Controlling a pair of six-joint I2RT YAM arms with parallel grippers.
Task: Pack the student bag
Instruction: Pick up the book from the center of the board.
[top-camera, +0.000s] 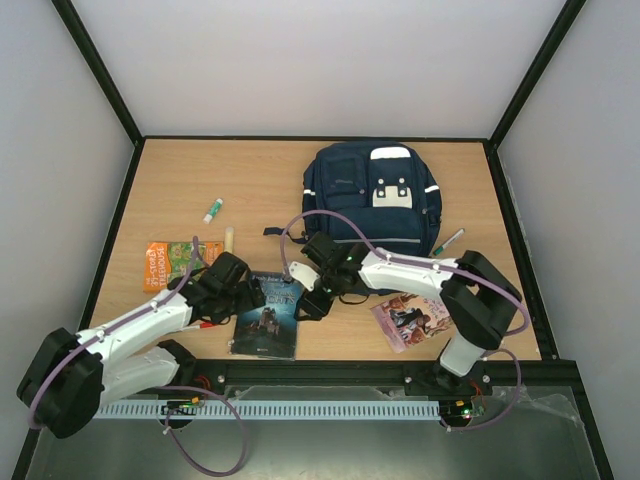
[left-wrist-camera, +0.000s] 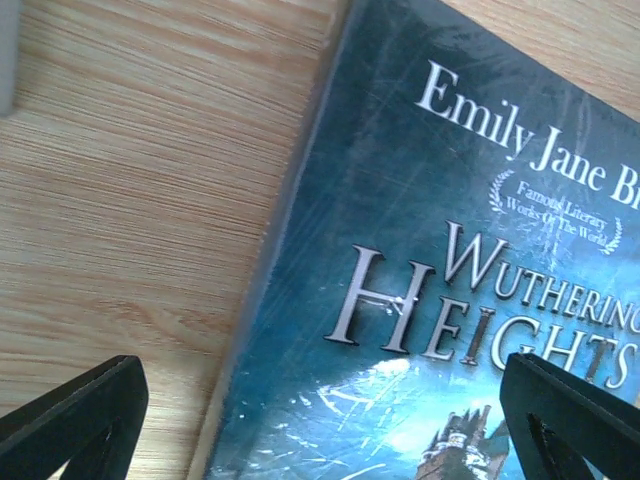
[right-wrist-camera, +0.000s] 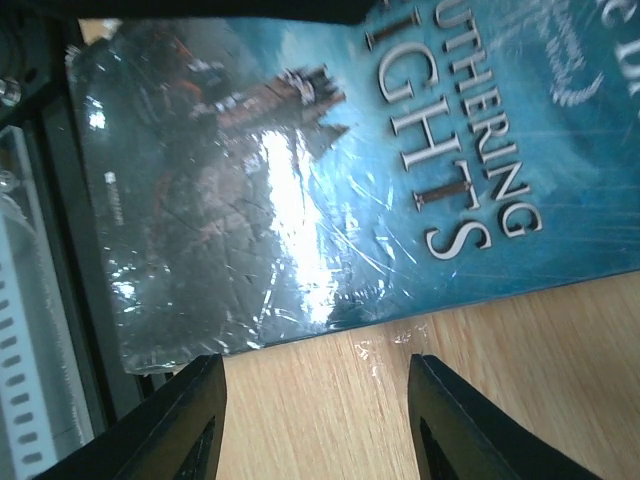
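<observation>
- Top view only: large navy blue fabric backpack (top-camera: 372, 195) lies far on the wooden table (top-camera: 180, 180), beyond both grippers and clear of them.
- Wrist views only: the title on the teal glossy paperback book (left-wrist-camera: 450, 300) is legible.
- Left gripper (left-wrist-camera: 320, 430): spread wide, empty, above the book.
- Right gripper (right-wrist-camera: 318, 400): parted, empty, at the book's edge.

A teal paperback (left-wrist-camera: 450, 250), its glossy cover reading "Wuthering Heights" under "Emily Jane Br", lies on the wooden table (left-wrist-camera: 130, 200) and fills the view from 12 to 5 o'clock. Bare wood shows toward 9 o'clock. The left gripper (left-wrist-camera: 320, 430) is spread wide, with black fingertips (left-wrist-camera: 80, 420) at 7 and 5 o'clock.
</observation>
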